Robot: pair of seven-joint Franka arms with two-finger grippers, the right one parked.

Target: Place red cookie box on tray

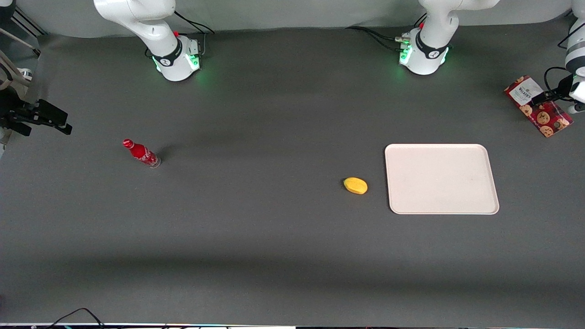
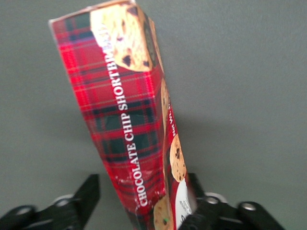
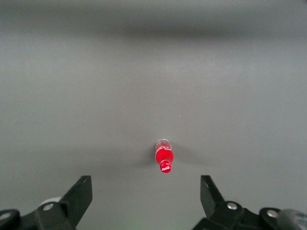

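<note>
Risk: red cookie box [image 2: 132, 120] may pivot or slip during transport; the fingers sit near the middle of its length. Tilted box may catch the rim of the tray [image 1: 492, 183] on lowering.

Gripper [image 1: 546, 97]: at the working arm's end of the table, closing on the red cookie box, one finger [image 2: 84, 196] at each side face. Box still rests on the table.

Tray: nearer the front camera than the gripper, well apart, nothing on it.

End effector [image 1: 555, 97] (working arm's) partly cropped.
</note>
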